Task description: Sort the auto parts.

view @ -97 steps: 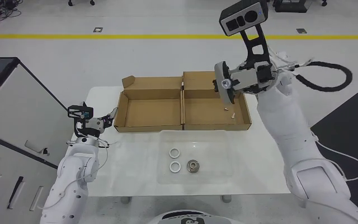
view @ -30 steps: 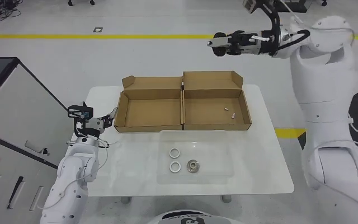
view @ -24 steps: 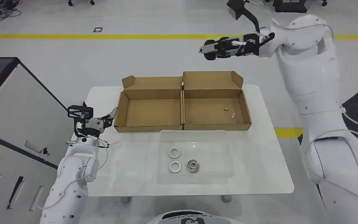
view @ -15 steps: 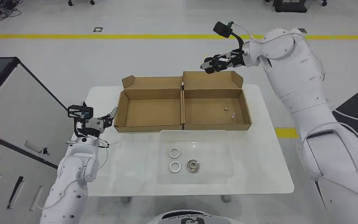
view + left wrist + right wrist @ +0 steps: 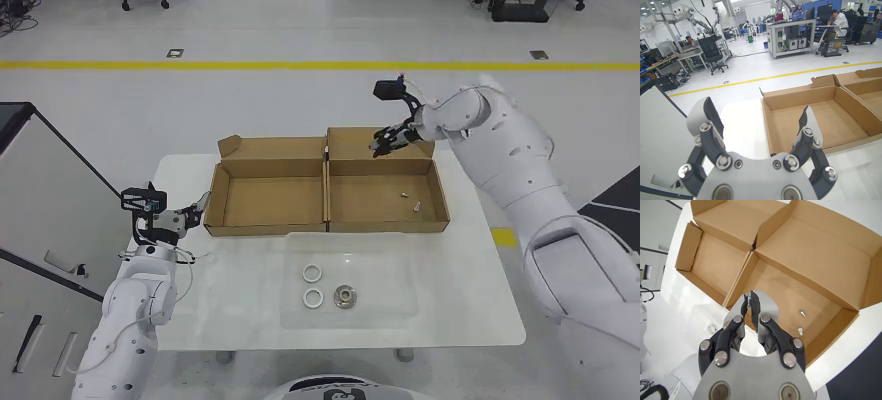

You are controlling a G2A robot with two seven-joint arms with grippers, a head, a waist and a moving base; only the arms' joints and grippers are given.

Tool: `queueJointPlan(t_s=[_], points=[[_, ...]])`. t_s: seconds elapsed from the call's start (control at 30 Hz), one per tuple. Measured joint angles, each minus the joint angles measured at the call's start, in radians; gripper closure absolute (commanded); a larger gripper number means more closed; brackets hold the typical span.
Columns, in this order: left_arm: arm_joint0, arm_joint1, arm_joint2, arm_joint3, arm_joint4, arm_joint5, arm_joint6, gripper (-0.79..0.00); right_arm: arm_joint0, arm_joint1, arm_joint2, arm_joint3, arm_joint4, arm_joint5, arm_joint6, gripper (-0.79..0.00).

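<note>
The right gripper [image 5: 749, 300] pinches one small threaded metal screw [image 5: 748, 300] between ribbed black pads, jaws narrow, above the back of the right cardboard box [image 5: 810, 256]. The right wrist view resolves the thread. Two more small screws [image 5: 802, 313] lie apart on that box's floor. The left cardboard box [image 5: 270, 200] touches it.

The top view adds a clear tray [image 5: 390, 300] on the white table [image 5: 470, 290], holding two white rings [image 5: 313, 272] and one round metal hub [image 5: 345, 296].

The left gripper [image 5: 757, 115] hangs wide open near the left box.

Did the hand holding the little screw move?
Yes. The right gripper, shut on a screw, swung back from over the floor to the far wall of the right box.
</note>
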Motion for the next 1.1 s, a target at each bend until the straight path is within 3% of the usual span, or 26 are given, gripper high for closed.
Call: queueJointPlan(t_s=[0.47,0.57,0.8,0.9,1.1], points=[[0.0,0.0,0.0,0.0,0.0,0.0,0.0,-0.785,0.002,-0.003,0.005,-0.001,0.024,-0.026,-0.005,0.0],[0.0,0.0,0.0,0.0,0.0,0.0,0.0,-0.785,-0.013,-0.002,-0.018,-0.037,-0.05,0.04,-0.031,0.0],[0.0,0.0,0.0,0.0,0.0,0.0,0.0,-0.785,-0.055,-0.039,-0.136,-0.06,-0.26,0.342,-0.06,0.0],[0.0,0.0,0.0,0.0,0.0,0.0,0.0,-0.785,-0.063,-0.065,-0.177,-0.023,-0.284,0.399,-0.076,0.0],[0.0,0.0,0.0,0.0,0.0,0.0,0.0,-0.785,-0.061,-0.122,-0.233,0.088,-0.278,0.41,-0.1,0.0]])
